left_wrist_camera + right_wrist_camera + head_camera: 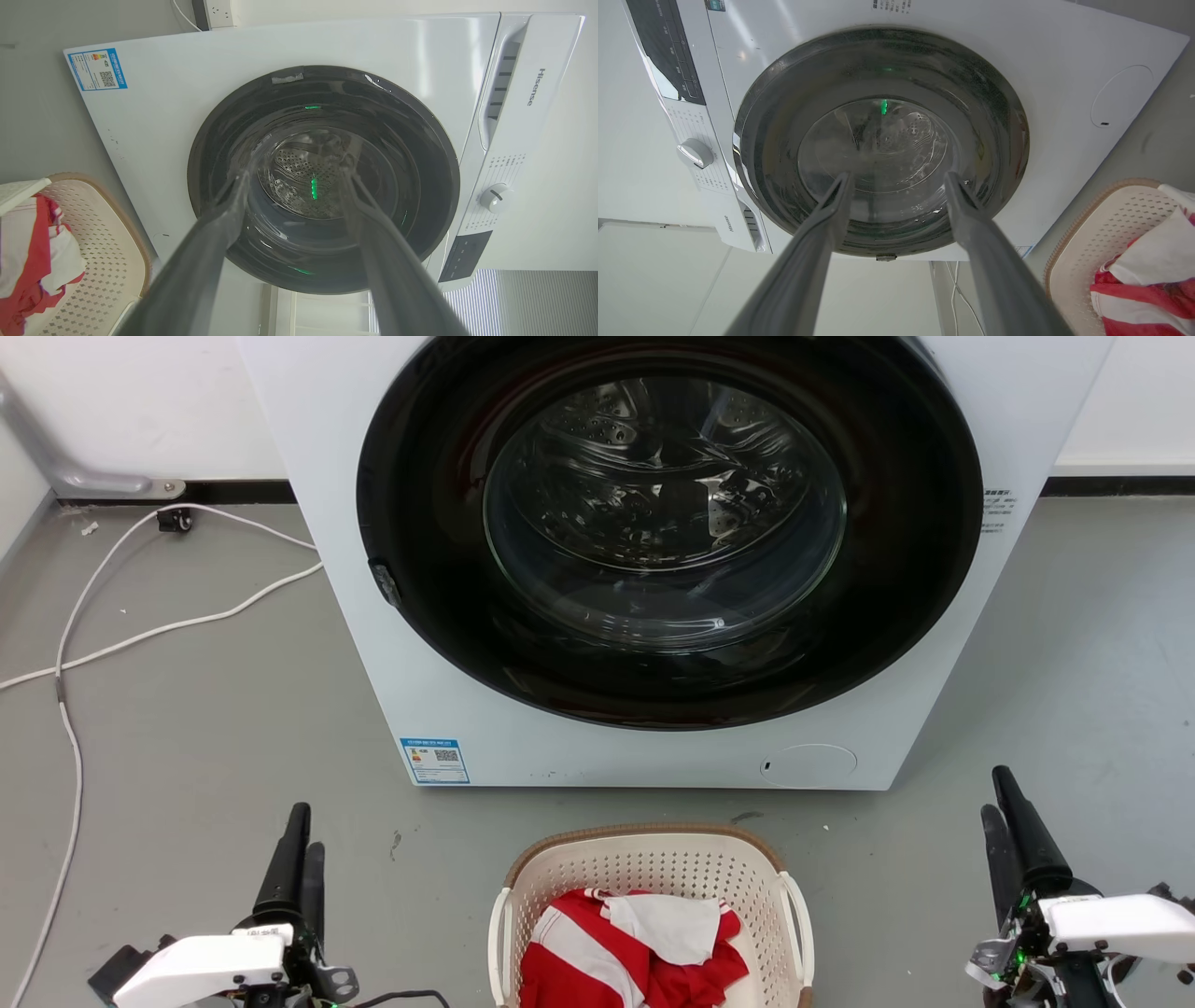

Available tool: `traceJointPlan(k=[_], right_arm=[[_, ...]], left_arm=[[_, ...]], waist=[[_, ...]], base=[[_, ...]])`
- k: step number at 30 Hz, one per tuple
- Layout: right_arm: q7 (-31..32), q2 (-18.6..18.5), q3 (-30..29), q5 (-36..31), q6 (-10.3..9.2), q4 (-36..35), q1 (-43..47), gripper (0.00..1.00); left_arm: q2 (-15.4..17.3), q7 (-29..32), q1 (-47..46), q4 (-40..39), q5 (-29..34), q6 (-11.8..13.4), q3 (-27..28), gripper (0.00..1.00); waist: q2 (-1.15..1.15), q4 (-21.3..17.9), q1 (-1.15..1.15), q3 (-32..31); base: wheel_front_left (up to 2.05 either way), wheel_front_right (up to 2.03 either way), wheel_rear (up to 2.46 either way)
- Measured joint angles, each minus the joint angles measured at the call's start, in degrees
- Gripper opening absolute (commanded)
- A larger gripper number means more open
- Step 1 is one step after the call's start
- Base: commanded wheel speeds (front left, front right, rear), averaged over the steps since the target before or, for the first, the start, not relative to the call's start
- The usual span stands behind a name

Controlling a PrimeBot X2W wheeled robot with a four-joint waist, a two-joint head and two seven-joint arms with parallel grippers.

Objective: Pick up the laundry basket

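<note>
Head view: left gripper (306, 835) and right gripper (995, 793), both spread and empty, flank the laundry basket (653, 866); approach step, likely reaching its handles (806, 924) next.

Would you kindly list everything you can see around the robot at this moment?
washing machine: one, white with a dark round door, shut, ahead by the wall.
label: one, blue, machine's lower left corner.
laundry basket: one, cream with brown rim, on the floor before the machine.
clothing: a heap, red and white, inside the basket.
cable: two strands, white, on the grey floor, left.
left hand: one, dark fingers, open, left of the basket.
right hand: one, dark fingers, open, right of it.
</note>
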Motion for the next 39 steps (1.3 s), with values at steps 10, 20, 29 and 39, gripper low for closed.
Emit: traceJointPlan(k=[10,20,29,39], right_arm=[[-2.3,0.0,-0.6,-11.4,0.0,-3.5,0.0,1.0],[-4.4,0.0,-0.7,-28.1,0.0,-9.0,-0.3,1.0],[-6.0,0.0,2.3,-43.8,0.0,-13.5,-0.3,1.0],[-7.8,0.0,3.7,-54.8,0.0,-15.8,0.2,1.0]], left_arm=[[0.0,-2.2,0.1,-0.8,6.1,0.0,2.8,1.0],[0.0,-4.4,0.1,-6.3,19.5,1.4,5.1,1.0],[0.0,-6.1,0.8,-13.2,32.8,6.1,0.7,1.0],[0.0,-7.7,2.1,-17.1,46.1,4.8,-5.0,1.0]], waist=[[0.0,0.0,0.0,0.1],[0.0,0.1,0.0,0.5],[0.0,0.0,0.0,0.9],[0.0,0.0,0.0,1.2]], base=[[0.0,0.0,0.0],[0.0,0.0,0.0],[0.0,0.0,0.0],[0.0,0.0,0.0]])
